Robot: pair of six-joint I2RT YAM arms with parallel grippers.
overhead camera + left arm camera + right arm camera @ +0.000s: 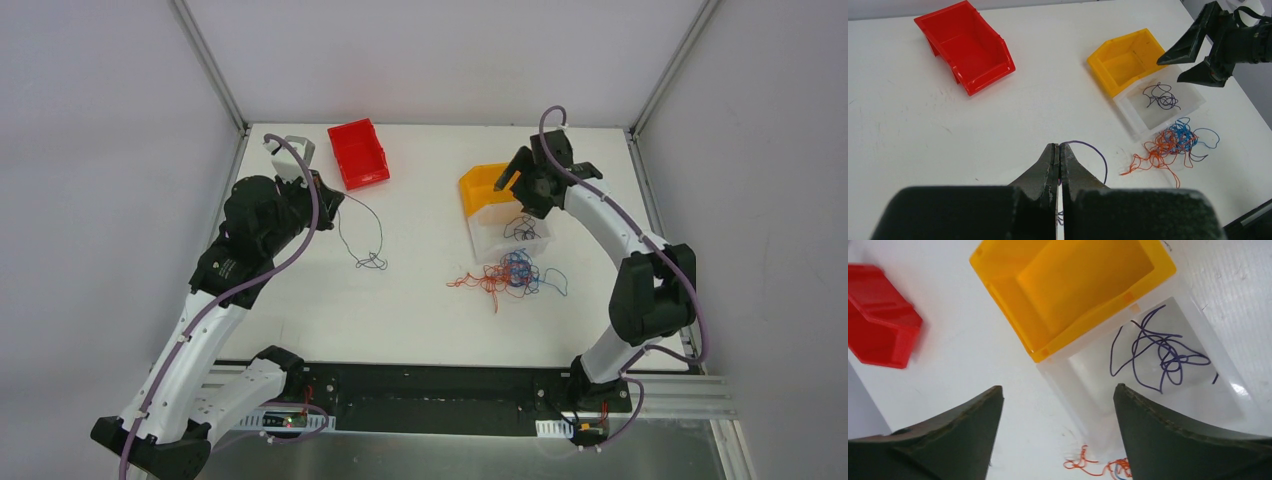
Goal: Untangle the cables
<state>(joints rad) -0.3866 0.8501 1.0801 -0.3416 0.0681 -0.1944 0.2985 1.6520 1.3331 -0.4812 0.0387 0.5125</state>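
My left gripper (1060,146) is shut on a thin purple cable (1100,159); in the top view it (333,200) holds the cable's upper end, and the cable (368,238) hangs down to a small loop on the table. A tangle of orange and blue cables (510,273) lies right of centre on the table, also seen from the left wrist (1170,144). Another purple cable (1158,350) lies in the clear bin (1228,390). My right gripper (512,182) is open and empty above the yellow bin (482,188) and the clear bin (490,240).
A red bin (358,152) stands at the back left of centre, and shows in the left wrist view (965,47). The yellow bin (1073,285) abuts the clear bin. White walls and metal posts enclose the table.
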